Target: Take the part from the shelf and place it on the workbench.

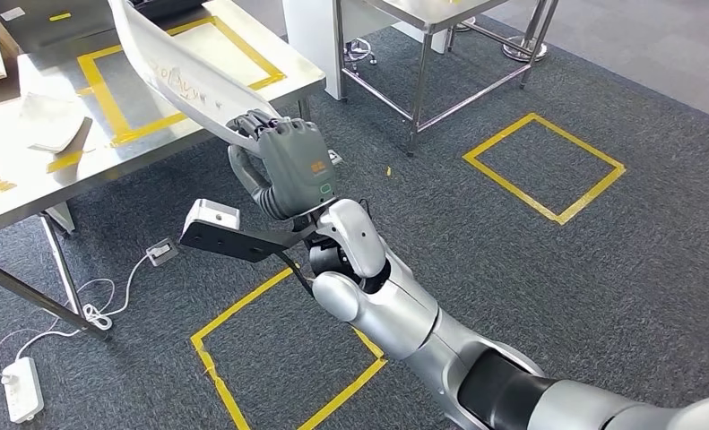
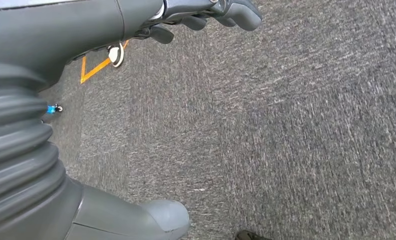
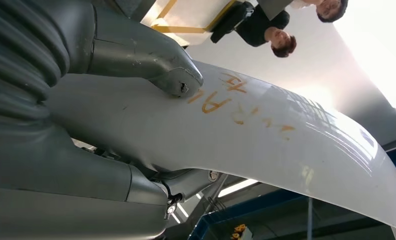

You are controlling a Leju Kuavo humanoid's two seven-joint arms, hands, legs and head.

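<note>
Silver arm segments ran up from the lower right of the head view, and at their end I had the right hand (image 1: 289, 166) wrapped around the near end of the part (image 1: 185, 76), a long white curved panel with orange scrawl on it. In the right wrist view the thick thumb (image 3: 178, 80) lay pressed on the panel's (image 3: 266, 135) glossy face, so I judged the grip firm. My left hand (image 2: 221, 12) hung over grey carpet (image 2: 286, 125) in its own wrist view, holding nothing, with the fingers that showed bent inward; I could not tell for sure how far they had closed. Past the right hand, the part rose toward the upper left of the head frame and its far stretch was over the steel workbench (image 1: 279, 67), above the yellow tape rectangle (image 1: 108, 107) marked on the top. Whether it touched the surface anywhere I could not tell. White paper (image 1: 50, 121) lay left of that rectangle. On the floor, taped yellow squares (image 1: 543, 166) sat right of centre and below the wrist, and a white power strip (image 1: 21, 390) lay at lower left. By my reading the pickup was done and the carry nearly so; what remained was lowering the part flat onto the bench and letting go.
</note>
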